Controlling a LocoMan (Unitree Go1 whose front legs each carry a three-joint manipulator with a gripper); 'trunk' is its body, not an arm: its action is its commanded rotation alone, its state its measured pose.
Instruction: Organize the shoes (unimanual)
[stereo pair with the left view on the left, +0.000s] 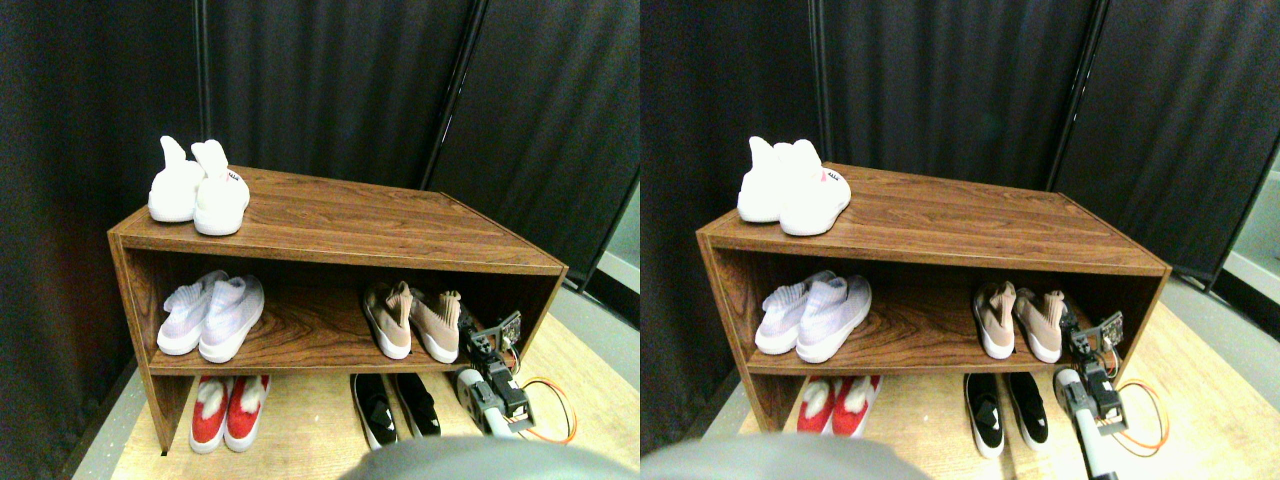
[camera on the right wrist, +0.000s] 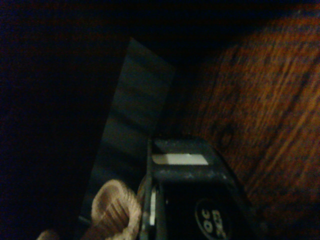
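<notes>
Now the hand (stereo pair with the left view on the left: 478, 338) sits just beside the beige shoes (stereo pair with the left view on the left: 415, 322) on the shelf (stereo pair with the left view on the left: 300, 352).

Shoes (stereo pair with the left view on the left: 415, 320) on mid shelf (stereo pair with the left view on the left: 300, 345), tool (stereo pair with the left view on the left: 478, 340) just right.

A wooden shoe rack (stereo pair with the left view on the left: 330, 225) stands before dark curtains (stereo pair with the left view on the left: 350, 80); an all-white high-collared pair (stereo pair with the left view on the left: 198, 190) sits on its top at the left; a pale lilac-white pair (stereo pair with the left view on the left: 212, 315) rests on the shelf's left; red shoes (stereo pair with the left view on the left: 230, 412) and black shoes (stereo pair with the left view on the left: 395, 408) lie on the floor beneath.
</notes>
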